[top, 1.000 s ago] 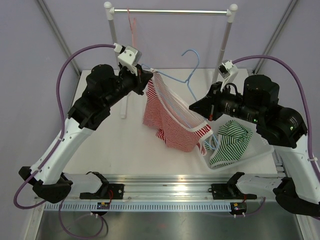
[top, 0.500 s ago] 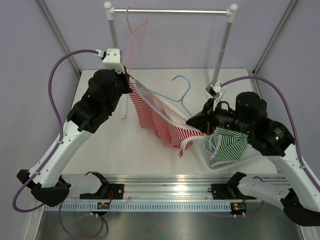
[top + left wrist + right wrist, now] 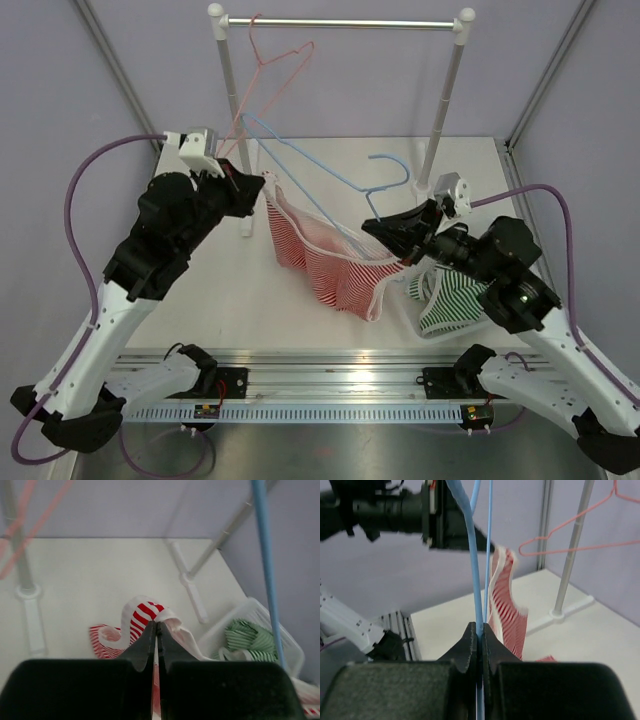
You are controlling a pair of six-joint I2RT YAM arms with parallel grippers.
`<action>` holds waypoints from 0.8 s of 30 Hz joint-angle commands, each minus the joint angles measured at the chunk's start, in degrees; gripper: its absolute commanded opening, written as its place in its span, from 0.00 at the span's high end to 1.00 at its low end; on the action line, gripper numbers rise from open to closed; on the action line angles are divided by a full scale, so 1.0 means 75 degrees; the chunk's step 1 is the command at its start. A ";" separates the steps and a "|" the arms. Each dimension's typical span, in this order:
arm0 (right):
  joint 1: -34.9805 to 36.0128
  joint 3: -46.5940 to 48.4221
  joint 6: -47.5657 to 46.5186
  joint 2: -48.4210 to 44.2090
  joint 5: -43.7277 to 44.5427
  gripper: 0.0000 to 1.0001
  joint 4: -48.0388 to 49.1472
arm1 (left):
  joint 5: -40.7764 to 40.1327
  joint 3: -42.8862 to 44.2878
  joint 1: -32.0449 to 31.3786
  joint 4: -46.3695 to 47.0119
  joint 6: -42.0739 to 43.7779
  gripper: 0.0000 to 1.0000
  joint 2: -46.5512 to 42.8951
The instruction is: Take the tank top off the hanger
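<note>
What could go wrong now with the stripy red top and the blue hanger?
1. The tank top hangs stretched between the left gripper and the blue hanger; pulling harder might snag or overstretch it.
2. The right gripper pinches only thin hanger wire, so the hanger might twist or slip out.

Tank top (image 3: 330, 265): red-and-white stripes, white trim. It hangs off the table as a sagging sling, its upper left edge pinched in the left gripper (image 3: 156, 625). Its right end is bunched at the hanger (image 3: 270, 580).

Hanger: thin, blue, tilted, clamped in the right gripper (image 3: 479, 625). One arm rises bare toward the upper left and the other lies across the cloth.
</note>
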 commanded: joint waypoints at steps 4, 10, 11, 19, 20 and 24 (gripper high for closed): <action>0.0045 -0.0441 0.1012 0.1651 0.0143 1.00 0.6870 | 0.4145 -0.2281 -0.0176 0.3029 -0.0855 1.00 -0.0860; 0.0045 -0.0557 0.0968 0.2661 0.1431 1.00 0.8886 | 0.3236 -0.3102 -0.0423 0.2610 -0.0680 1.00 -0.1059; 0.0045 -0.0534 0.0827 0.2533 0.1549 1.00 0.8593 | 0.3023 -0.3115 -0.0423 0.2434 -0.0645 1.00 -0.1071; 0.0045 0.2253 0.0976 0.2098 0.4711 1.00 -0.0933 | 0.1263 -0.3010 -0.0529 0.0594 -0.0680 1.00 -0.0931; 0.0045 0.2394 0.1024 0.2156 0.4912 1.00 -0.1448 | 0.1043 -0.2882 -0.0564 0.0442 -0.0633 0.94 -0.0873; 0.0045 0.3189 0.1154 0.2355 0.5802 1.00 -0.3334 | 0.0340 -0.2460 -0.0728 -0.0461 -0.0492 0.52 -0.0884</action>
